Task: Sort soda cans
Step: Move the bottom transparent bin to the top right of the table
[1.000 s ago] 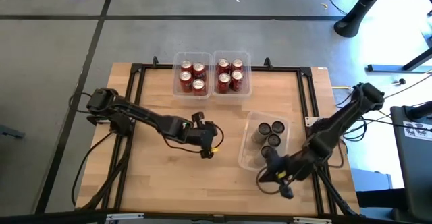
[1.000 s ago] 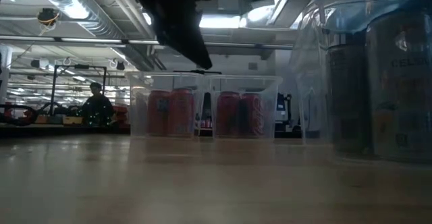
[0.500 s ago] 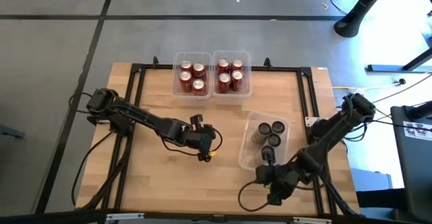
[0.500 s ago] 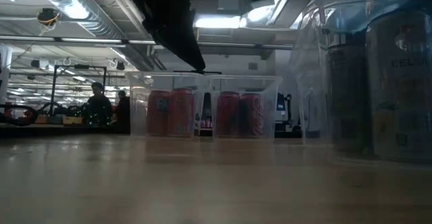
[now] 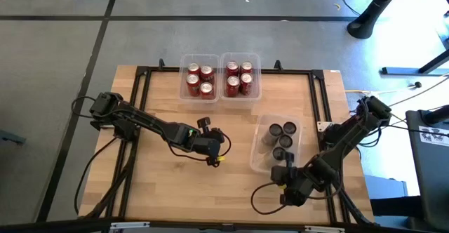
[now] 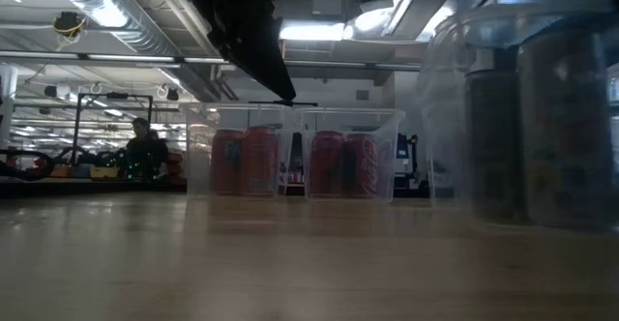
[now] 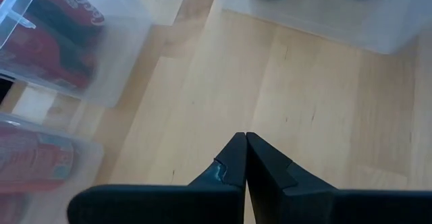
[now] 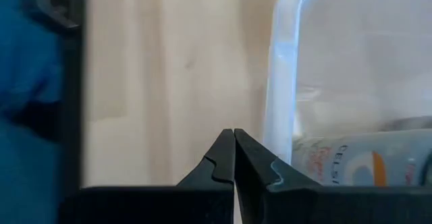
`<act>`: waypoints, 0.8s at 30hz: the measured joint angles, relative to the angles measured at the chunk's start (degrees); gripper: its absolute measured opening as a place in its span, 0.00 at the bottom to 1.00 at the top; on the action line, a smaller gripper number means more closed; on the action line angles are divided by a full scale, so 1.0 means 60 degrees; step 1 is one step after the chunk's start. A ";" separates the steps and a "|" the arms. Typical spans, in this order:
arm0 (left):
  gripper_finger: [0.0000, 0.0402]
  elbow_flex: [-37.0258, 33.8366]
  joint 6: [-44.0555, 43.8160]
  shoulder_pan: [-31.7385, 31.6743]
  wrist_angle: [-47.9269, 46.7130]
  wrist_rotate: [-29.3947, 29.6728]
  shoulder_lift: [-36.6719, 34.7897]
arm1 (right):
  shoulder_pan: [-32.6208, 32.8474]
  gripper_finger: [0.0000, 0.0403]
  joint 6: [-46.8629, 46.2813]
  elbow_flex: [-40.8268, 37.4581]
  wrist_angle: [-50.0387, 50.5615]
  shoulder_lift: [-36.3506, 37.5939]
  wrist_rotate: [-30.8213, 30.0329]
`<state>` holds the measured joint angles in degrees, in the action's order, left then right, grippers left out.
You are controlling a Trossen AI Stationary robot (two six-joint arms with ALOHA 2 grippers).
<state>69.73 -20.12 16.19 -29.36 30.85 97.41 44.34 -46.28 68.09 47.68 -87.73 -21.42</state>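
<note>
Red soda cans stand upright in two clear bins (image 5: 199, 78) (image 5: 240, 75) at the table's far edge, seen also in the low view (image 6: 244, 161). Four dark cans (image 5: 280, 136) stand in a third clear bin (image 5: 261, 159) at the right. My left gripper (image 5: 214, 157) hangs shut over bare wood mid-table, its tips (image 7: 246, 137) clear of everything. My right gripper (image 5: 284, 166) is shut and points steeply down at that bin's near end. Its tips (image 8: 234, 133) are just beside the bin's wall (image 8: 277, 109), and a labelled can (image 8: 364, 163) shows behind that wall. My right gripper's shut fingers stand close beside the near end of the dark-can bin's wall (image 8: 273, 143), coming from above. I cannot tell whether they touch it.
A black frame (image 5: 140, 100) runs along the table's edges. Cables (image 5: 263, 201) loop near my right arm at the near edge. Bare wood (image 5: 161, 184) lies at the near left. A person (image 6: 145, 152) sits in the room far behind.
My right arm has sunk a little, and its gripper has tipped more steeply downward at the near end of the dark-can bin, staying shut.
</note>
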 joint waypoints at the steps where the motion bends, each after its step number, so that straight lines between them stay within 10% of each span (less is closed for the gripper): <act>1: 0.00 -0.0001 0.0027 0.0000 -0.0001 0.0000 0.0000 | -0.0001 0.00 -0.0004 -0.0011 0.0163 0.0021 -0.0245; 24: 0.00 -0.0004 -0.0007 0.0000 -0.0004 -0.0004 0.0007 | -0.1068 0.00 -0.1312 -0.0405 0.3177 0.0041 -0.1906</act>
<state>69.71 -20.16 16.19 -29.39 30.83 97.45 37.93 -54.15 65.66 66.75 -87.49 -32.85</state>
